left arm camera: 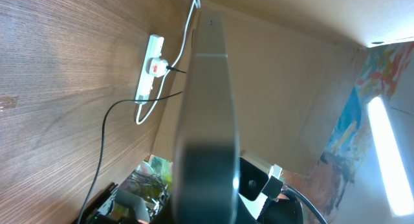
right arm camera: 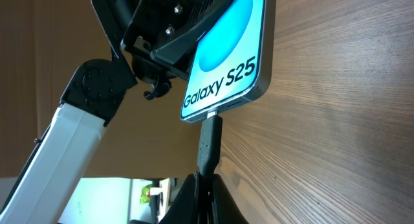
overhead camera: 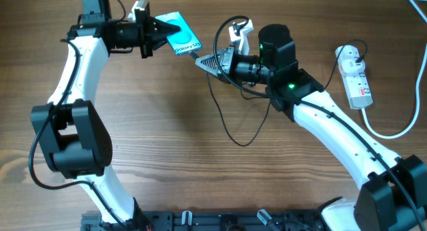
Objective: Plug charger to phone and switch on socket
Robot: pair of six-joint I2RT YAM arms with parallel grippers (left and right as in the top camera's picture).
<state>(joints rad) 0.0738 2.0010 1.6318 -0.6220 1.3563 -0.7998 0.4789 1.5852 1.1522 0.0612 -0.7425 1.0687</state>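
My left gripper (overhead camera: 162,32) is shut on the phone (overhead camera: 181,36), a light blue slab marked "Galaxy S25", held tilted above the table. In the left wrist view the phone's edge (left arm camera: 206,120) fills the middle. My right gripper (overhead camera: 208,61) is shut on the charger's small connector (right arm camera: 209,143), whose tip meets the phone's bottom edge (right arm camera: 223,62). The thin black charger cable (overhead camera: 223,121) loops over the table. Its white plug (overhead camera: 355,55) sits in the white socket strip (overhead camera: 353,76), which has a red switch (overhead camera: 365,91).
The socket's thick white cord (overhead camera: 407,127) curves along the right edge of the wooden table (overhead camera: 187,151). The socket also shows in the left wrist view (left arm camera: 150,68) with the black cable (left arm camera: 107,140). A black rail (overhead camera: 227,221) runs along the front edge.
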